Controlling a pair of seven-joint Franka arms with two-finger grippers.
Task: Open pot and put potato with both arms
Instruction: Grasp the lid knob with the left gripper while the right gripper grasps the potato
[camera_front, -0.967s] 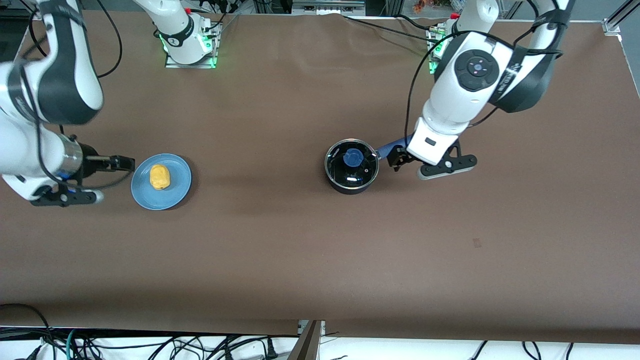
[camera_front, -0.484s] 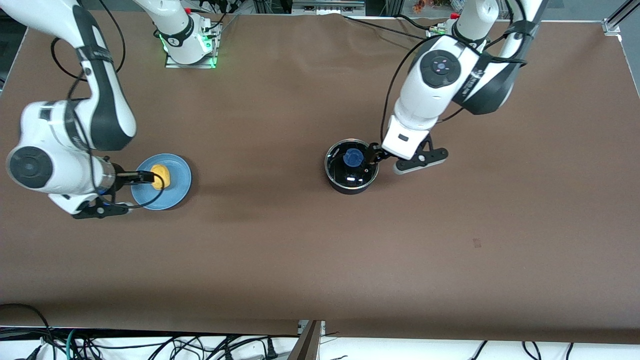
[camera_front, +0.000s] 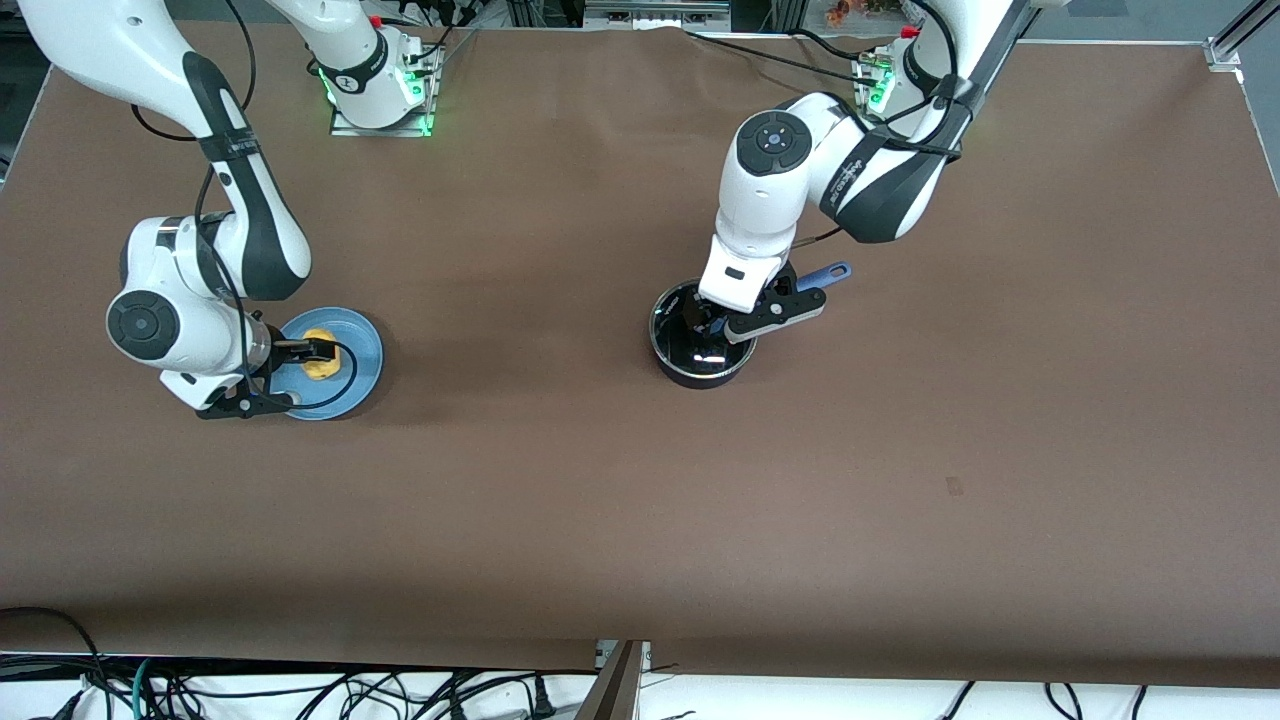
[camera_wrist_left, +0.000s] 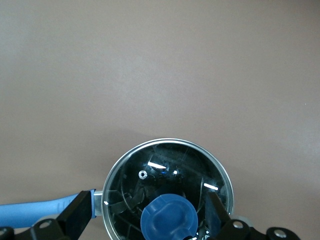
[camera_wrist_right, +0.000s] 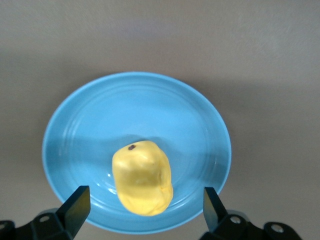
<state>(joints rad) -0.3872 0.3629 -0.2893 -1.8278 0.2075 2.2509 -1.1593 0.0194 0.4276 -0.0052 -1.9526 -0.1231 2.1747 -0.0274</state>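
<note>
Plainly both arms are still moving in over their targets. Nearest the front camera, toward the right arm's end of the desk, the potato lies on the blue plate, between the right gripper's spread fingers. Slightly farther, the left gripper, also open, straddles the lid's blue knob on the pot.

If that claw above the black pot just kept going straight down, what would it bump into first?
Most likely the blue knob on the glass lid of the pot. The left gripper hangs over it with open fingers either side; how high is unclear.
</note>
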